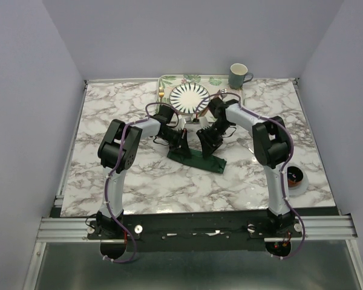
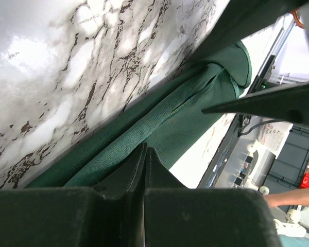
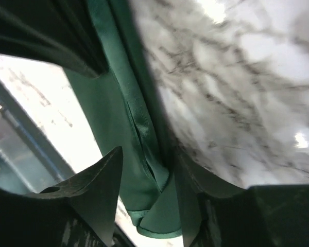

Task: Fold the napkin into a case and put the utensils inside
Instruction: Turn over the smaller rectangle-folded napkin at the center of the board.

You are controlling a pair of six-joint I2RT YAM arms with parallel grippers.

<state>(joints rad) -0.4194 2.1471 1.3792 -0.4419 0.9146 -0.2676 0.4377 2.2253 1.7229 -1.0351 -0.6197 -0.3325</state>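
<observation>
Right end effector (image 3: 155, 177) straddles the napkin (image 3: 113, 103), fingers parted.

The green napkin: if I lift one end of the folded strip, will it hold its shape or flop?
Probably flop: the napkin lies in soft, rounded folds, so a lifted end would likely droop and open. The glossy marble table suggests the napkin may slide rather than bunch when pushed. It looks thin and light.
</observation>
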